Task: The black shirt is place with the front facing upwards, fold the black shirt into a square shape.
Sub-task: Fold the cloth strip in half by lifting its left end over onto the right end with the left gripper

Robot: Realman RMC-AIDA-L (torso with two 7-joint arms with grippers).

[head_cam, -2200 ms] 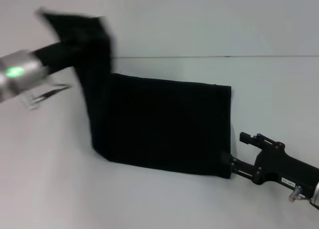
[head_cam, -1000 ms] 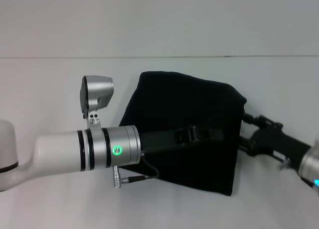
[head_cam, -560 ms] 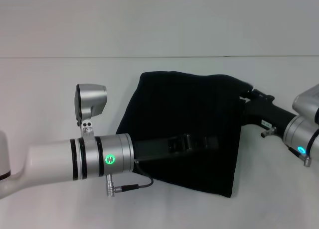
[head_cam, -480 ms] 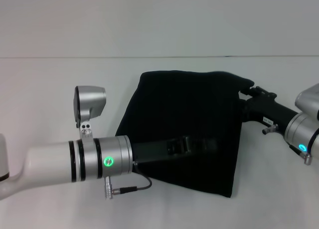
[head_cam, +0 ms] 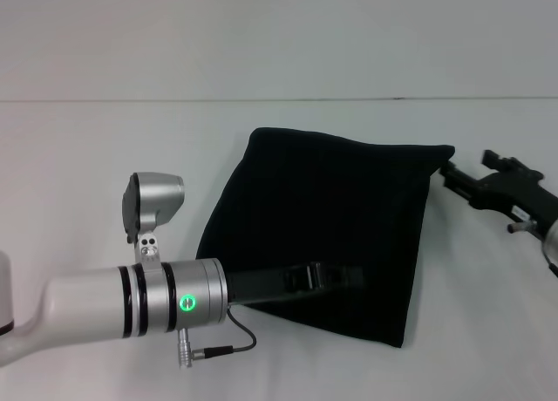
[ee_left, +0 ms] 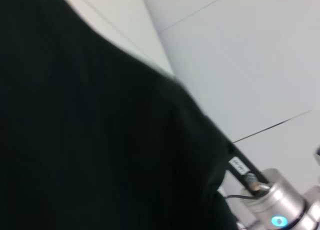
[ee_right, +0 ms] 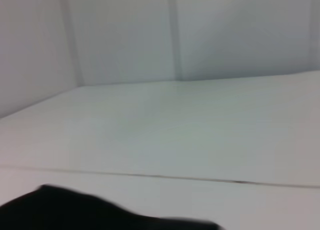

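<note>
Folded shirt (head_cam: 331,214) in the middle of the table (head_cam: 105,148). Left tool (head_cam: 362,275) over its near part. Right tool (head_cam: 453,170) just beside its far right corner.

No text or label can be read.

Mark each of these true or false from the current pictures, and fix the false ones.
1. The black shirt lies folded into a rough four-sided shape on the table. True.
2. The left gripper is over the shirt. True.
3. The right gripper reaches across the middle of the shirt. False: it is off the shirt, beside its far right corner.
4. The white letters on the shirt face up in the head view. False: only plain black cloth shows.
5. The shirt hangs over the table edge. False: all of it rests on the tabletop.
</note>
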